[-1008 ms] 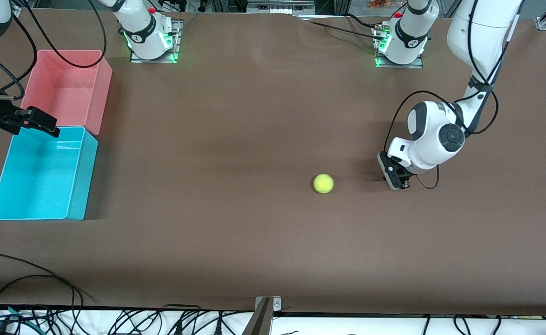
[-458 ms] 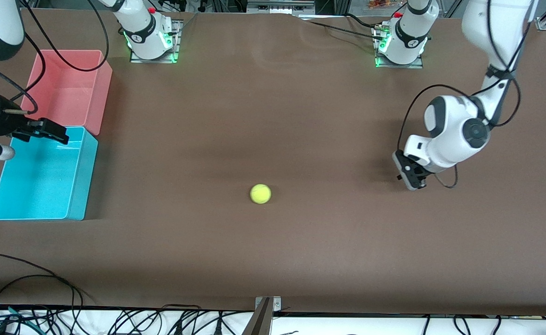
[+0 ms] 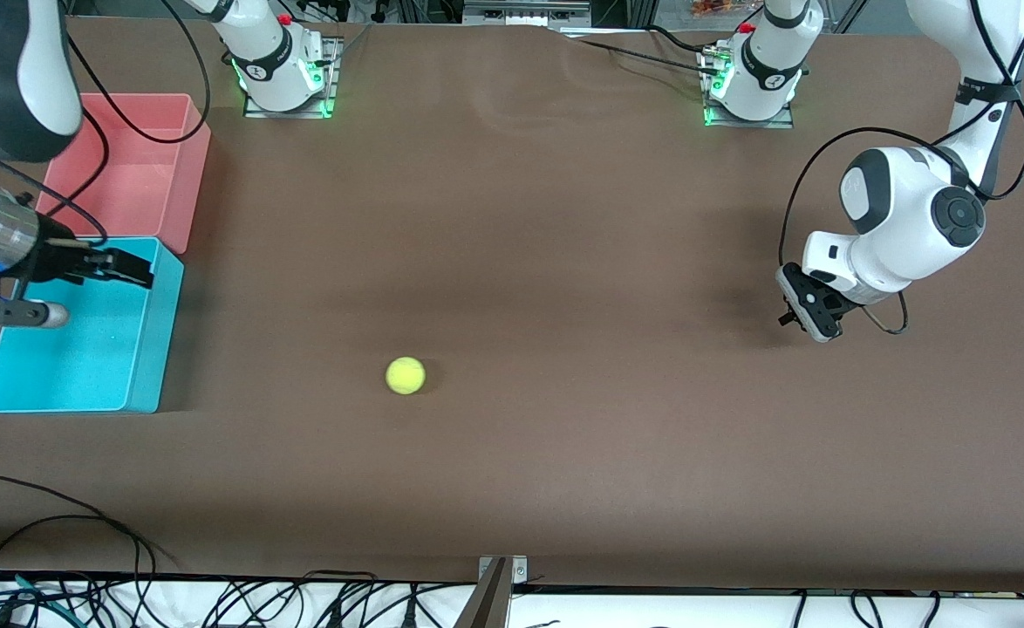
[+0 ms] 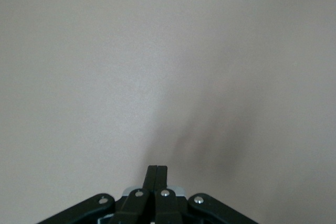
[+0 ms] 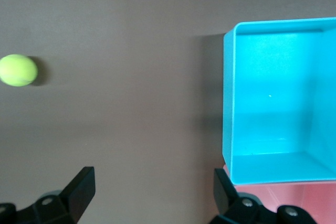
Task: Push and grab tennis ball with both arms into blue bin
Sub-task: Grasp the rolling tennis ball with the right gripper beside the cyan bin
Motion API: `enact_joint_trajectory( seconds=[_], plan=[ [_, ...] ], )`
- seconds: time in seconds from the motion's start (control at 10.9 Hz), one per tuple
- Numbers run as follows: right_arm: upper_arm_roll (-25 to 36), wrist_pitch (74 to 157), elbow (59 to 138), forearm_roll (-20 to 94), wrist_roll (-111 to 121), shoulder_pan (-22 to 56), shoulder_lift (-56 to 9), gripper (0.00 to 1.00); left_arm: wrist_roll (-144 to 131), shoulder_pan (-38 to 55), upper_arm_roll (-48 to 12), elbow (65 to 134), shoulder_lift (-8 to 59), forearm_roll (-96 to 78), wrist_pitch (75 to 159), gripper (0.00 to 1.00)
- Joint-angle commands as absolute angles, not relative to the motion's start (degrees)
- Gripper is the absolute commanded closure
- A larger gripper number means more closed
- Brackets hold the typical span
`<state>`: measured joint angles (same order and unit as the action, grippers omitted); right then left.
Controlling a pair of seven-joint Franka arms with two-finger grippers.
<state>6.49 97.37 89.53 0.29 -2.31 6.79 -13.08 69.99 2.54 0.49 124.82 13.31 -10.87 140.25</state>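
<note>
The yellow-green tennis ball (image 3: 405, 375) (image 5: 18, 70) lies on the brown table, between the table's middle and the blue bin (image 3: 147, 349) (image 5: 227, 103). The open-top bin stands at the right arm's end of the table, and nothing shows inside it. My right gripper (image 3: 118, 265) (image 5: 152, 182) hangs open over the bin's rim on the ball's side, with nothing between its fingers. My left gripper (image 3: 804, 316) (image 4: 156, 169) is shut on nothing, low over bare table toward the left arm's end, well apart from the ball.
A pink bin (image 3: 182, 174) (image 5: 315, 203) of the same size stands against the blue one, farther from the front camera. Cables (image 3: 58, 523) lie along the table's front edge. The two arm bases (image 3: 281, 74) (image 3: 752, 78) stand at the back edge.
The ball has rolled across the table toward the right arm's end. My left gripper has drawn back toward the left arm's end. My right gripper has shifted out over the blue bin toward the ball.
</note>
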Motion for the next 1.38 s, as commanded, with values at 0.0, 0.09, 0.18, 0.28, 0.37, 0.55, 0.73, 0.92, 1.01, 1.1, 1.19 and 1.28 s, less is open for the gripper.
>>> enact_joint_trajectory(
  seconds=[0.0, 0.09, 0.18, 0.28, 0.37, 0.55, 0.73, 0.92, 1.01, 1.1, 1.19, 1.28],
  plan=[
    [6.50, 101.23, 88.42, 1.05, -2.99, 8.08, -17.47, 0.00, 68.64, 2.37, 0.35, 126.74, 8.11, -12.39, 137.22, 0.69],
    [6.42, 103.60, 88.42, 1.05, -2.99, 8.78, -19.49, 0.00, 68.64, 1.76, 0.87, 126.74, 6.52, -12.39, 134.50, 0.02],
    [6.42, 106.93, 88.42, 1.05, -2.99, 9.49, -21.51, 0.00, 68.56, 1.24, 1.14, 126.74, 5.81, -12.39, 133.95, 0.00],
    [6.42, 109.92, 88.33, 1.05, -2.99, 9.58, -23.62, 0.00, 68.47, 0.53, 1.23, 126.74, 5.80, -12.31, 134.03, 0.00],
    [6.42, 113.78, 88.42, 1.05, -2.99, 9.58, -25.90, 0.00, 68.29, -0.08, 1.32, 126.91, 5.97, -12.30, 134.03, 0.00],
    [6.42, 120.30, 88.42, 0.27, -2.90, 9.58, -30.57, 0.00, 68.12, -1.93, 1.32, 127.79, 5.98, -12.39, 134.38, 0.00],
    [6.59, 124.44, 88.50, -0.70, -2.90, 9.58, -34.26, 0.00, 67.59, -2.20, 1.32, 127.79, 6.07, -12.39, 137.63, 0.00],
    [6.68, 127.59, 88.85, -3.77, -2.90, 8.97, -38.03, 0.00, 67.50, -2.46, 1.32, 127.36, 6.15, -12.83, 140.43, 0.00],
    [6.77, 130.75, 89.90, -3.52, -2.90, 8.88, -39.80, 0.00, 67.50, -2.72, 1.32, 127.35, 6.24, -13.09, 143.15, 0.00],
    [6.77, 131.65, 90.96, -3.52, -2.90, 8.27, -40.25, 0.00, 67.33, -2.46, 1.32, 127.27, 6.15, -12.92, 143.35, 0.00],
    [6.77, 131.40, 91.05, -3.78, -2.81, 7.65, -40.25, 0.00, 65.41, -2.37, 1.23, 127.35, 5.98, -13.01, 143.26, 0.00],
    [6.94, 131.40, 91.49, -4.04, -2.81, 7.73, -41.12, 0.00, 62.26, -2.03, 1.23, 127.44, 5.63, -12.92, 142.91, 0.00]
  ],
)
